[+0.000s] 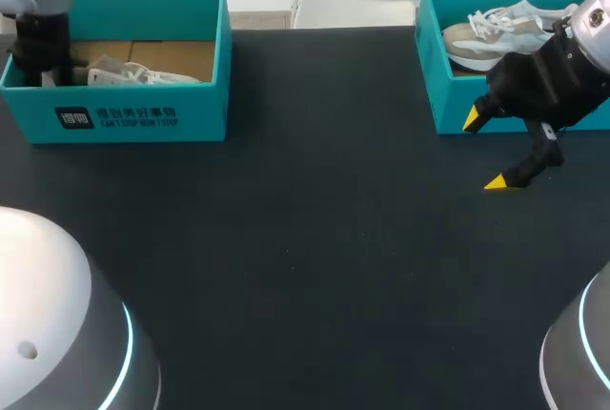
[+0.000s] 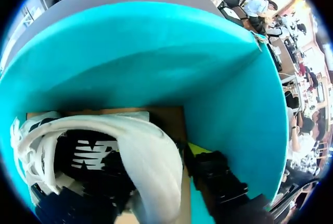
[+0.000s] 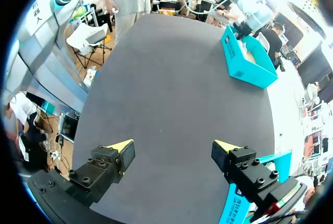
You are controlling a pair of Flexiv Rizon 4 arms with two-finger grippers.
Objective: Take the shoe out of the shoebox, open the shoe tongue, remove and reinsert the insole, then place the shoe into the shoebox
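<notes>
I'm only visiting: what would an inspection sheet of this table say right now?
Surface: dark table, no marks seen.
Job's things: white shoe in left box; second shoe in right box.
Clutter: nothing seen.
Grippers: left gripper down inside left box, by the white shoe; right gripper open, empty, over the table in front of right box.
Cables: nothing seen.
Surroundings: nothing seen touching the table.

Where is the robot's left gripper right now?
In the head view, the left gripper is down inside the left shoebox, at its left end, right beside the white shoe.
</notes>
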